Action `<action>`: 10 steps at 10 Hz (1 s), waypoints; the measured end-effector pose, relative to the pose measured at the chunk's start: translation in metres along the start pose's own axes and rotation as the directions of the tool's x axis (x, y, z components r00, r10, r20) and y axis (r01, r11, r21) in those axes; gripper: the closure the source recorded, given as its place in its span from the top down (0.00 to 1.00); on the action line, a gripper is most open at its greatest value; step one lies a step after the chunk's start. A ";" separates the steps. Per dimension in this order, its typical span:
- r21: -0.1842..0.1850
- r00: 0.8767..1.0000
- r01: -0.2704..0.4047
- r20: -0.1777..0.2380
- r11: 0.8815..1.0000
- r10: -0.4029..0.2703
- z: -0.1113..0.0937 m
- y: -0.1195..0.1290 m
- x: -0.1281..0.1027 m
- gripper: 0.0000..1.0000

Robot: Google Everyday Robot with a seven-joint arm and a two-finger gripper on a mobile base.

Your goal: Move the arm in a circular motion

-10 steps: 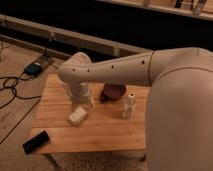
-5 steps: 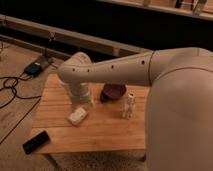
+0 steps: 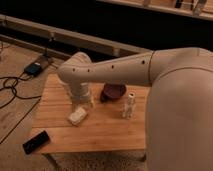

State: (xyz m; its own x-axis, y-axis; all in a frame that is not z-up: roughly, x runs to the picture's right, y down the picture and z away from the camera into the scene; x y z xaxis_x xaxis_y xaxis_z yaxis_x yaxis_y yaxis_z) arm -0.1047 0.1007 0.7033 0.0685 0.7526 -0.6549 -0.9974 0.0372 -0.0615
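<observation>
The cream-white arm reaches from the right across the wooden table, with a row of small dark holes along it. It bends at a bulbous joint and drops toward the tabletop. The gripper hangs below that joint, well above the table's left part, with a small white object lying in front of it. The arm's thick shoulder segment fills the right of the view.
A dark bowl and a small white bottle stand on the table right of the gripper. A black device lies at the table's front left corner. Cables and a box lie on the floor at left.
</observation>
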 end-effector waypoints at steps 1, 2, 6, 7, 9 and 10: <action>0.005 1.000 -0.007 0.004 1.000 0.007 -0.002 -0.011 -0.007 0.65; 0.013 1.000 -0.015 0.010 1.000 0.015 -0.006 -0.027 -0.019 0.65; 0.027 1.000 -0.006 0.023 1.000 0.005 -0.009 -0.056 -0.079 0.65; 0.035 1.000 0.001 0.022 0.999 -0.002 -0.005 -0.059 -0.098 0.65; 0.045 0.999 0.024 0.025 0.999 -0.026 0.003 -0.052 -0.132 0.65; 0.054 0.999 0.038 0.026 0.998 -0.040 0.006 -0.046 -0.147 0.65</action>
State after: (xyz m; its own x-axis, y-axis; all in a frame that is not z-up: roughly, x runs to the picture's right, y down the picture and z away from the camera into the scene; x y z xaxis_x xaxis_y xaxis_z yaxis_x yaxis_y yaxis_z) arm -0.0691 -0.0079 0.8067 0.1073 0.7672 -0.6324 -0.9938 0.1015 -0.0455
